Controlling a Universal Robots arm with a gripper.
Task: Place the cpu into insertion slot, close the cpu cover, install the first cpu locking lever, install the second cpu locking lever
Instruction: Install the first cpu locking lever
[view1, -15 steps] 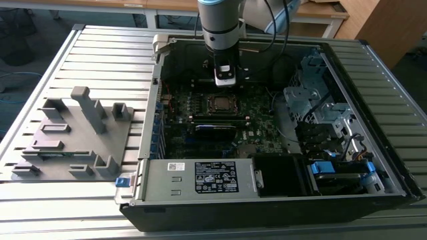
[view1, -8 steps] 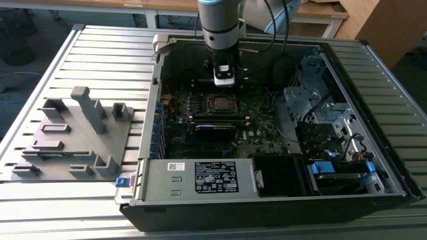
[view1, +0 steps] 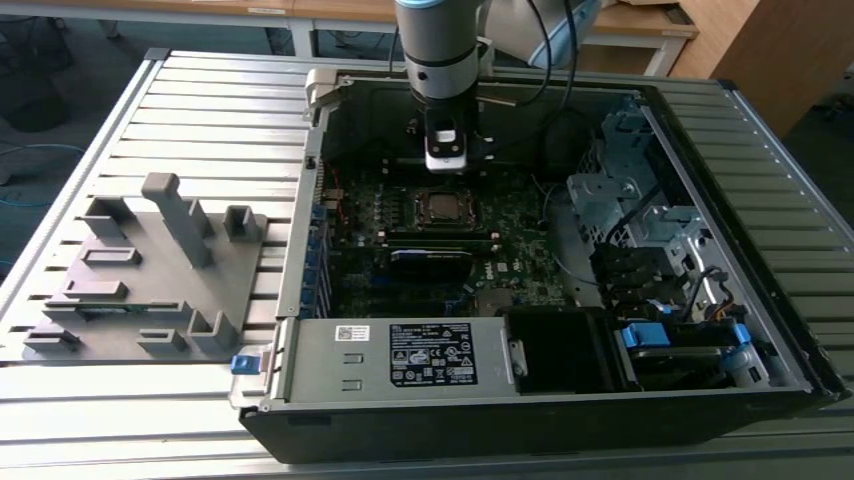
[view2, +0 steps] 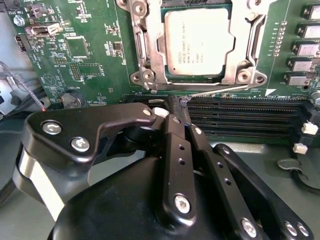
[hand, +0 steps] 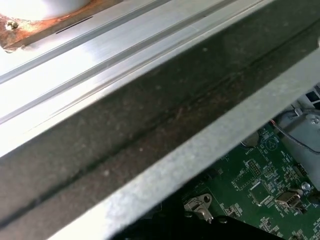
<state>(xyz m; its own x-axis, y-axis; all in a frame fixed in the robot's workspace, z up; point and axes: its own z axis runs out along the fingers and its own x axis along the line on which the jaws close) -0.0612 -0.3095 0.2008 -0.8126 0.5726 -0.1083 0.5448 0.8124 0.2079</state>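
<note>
Second wrist view, gripper (view2: 180, 105) clenched, tip at locking lever (view2: 220, 91), lever lying along memory slots (view2: 240, 117).

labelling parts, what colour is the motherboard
The flat motherboard is green; clearest in the second wrist view.

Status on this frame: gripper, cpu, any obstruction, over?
Gripper shut, tips at thin silvery wire lever end. Small square silvery-grey cpu seated, silvery metal frame cover down over it. No obstruction seen.
</note>
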